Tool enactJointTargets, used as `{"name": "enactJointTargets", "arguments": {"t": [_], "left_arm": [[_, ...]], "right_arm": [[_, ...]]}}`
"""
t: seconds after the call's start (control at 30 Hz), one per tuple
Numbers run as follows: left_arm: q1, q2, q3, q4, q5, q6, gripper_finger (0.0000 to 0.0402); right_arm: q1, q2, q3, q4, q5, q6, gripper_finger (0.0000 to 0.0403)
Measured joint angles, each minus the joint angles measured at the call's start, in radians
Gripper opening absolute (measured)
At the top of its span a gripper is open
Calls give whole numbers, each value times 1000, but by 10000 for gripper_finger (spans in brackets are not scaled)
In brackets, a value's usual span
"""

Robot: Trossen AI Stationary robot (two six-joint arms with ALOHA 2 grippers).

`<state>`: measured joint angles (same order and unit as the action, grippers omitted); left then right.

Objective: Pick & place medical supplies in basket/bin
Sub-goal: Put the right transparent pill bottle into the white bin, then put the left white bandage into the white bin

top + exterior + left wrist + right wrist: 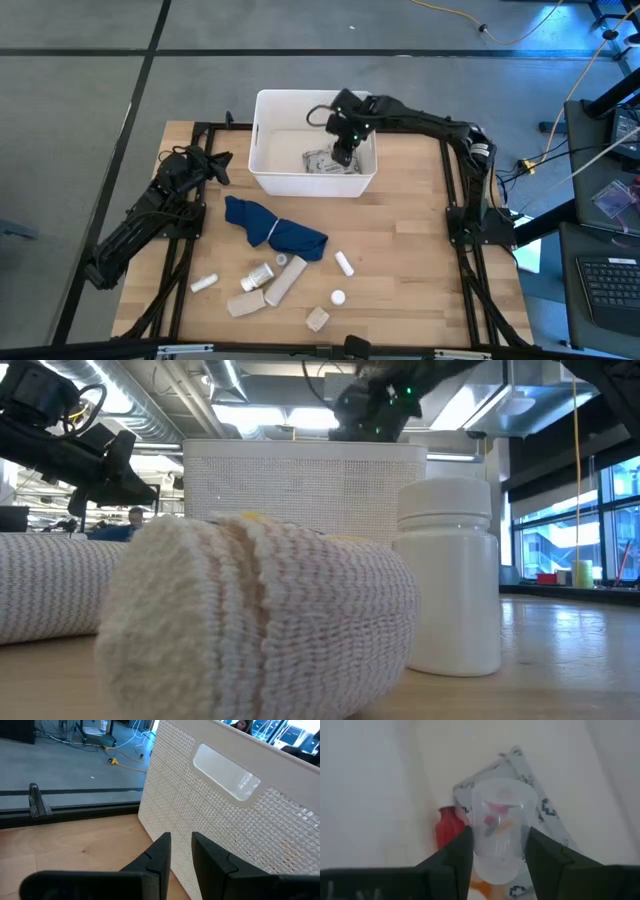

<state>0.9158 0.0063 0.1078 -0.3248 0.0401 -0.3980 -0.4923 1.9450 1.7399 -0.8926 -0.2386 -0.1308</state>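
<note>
Right gripper (495, 855): inside tub (268, 172), pinching clear vial (500, 830) above packet (547, 815).
Left gripper (181, 851): near tub's left wall, slightly spread, empty.

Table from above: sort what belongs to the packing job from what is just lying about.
Job:
white tub
grey packet inside it
clear vial in right pincer
bandage rolls
white vials

Lying about:
dark blue cloth

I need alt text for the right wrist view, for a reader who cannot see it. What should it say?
The right gripper holds a clear vial between its two dark fingers, above the inside of the white tub. Below the vial lie a grey dotted flat packet and a small red item, partly hidden.
</note>
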Motion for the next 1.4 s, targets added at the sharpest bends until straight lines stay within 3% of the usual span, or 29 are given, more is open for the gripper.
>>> {"name": "enactJointTargets", "arguments": {"t": [0.5, 0.83, 0.97, 1.17, 1.4], "left_arm": [[0, 0, 0, 0, -6, 0, 72], [0, 0, 0, 0, -6, 0, 72], [0, 0, 0, 2, -6, 0, 72], [0, 0, 0, 7, -22, 0, 72], [0, 0, 0, 20, -21, -21, 72]], "right_arm": [[12, 0, -204, 93, 1, -90, 149], [19, 0, -225, 112, 26, -34, 155], [19, 0, -225, 112, 26, -62, 188], [23, 0, -193, 99, 12, -83, 270], [43, -5, 47, -69, 8, -7, 306]]}}
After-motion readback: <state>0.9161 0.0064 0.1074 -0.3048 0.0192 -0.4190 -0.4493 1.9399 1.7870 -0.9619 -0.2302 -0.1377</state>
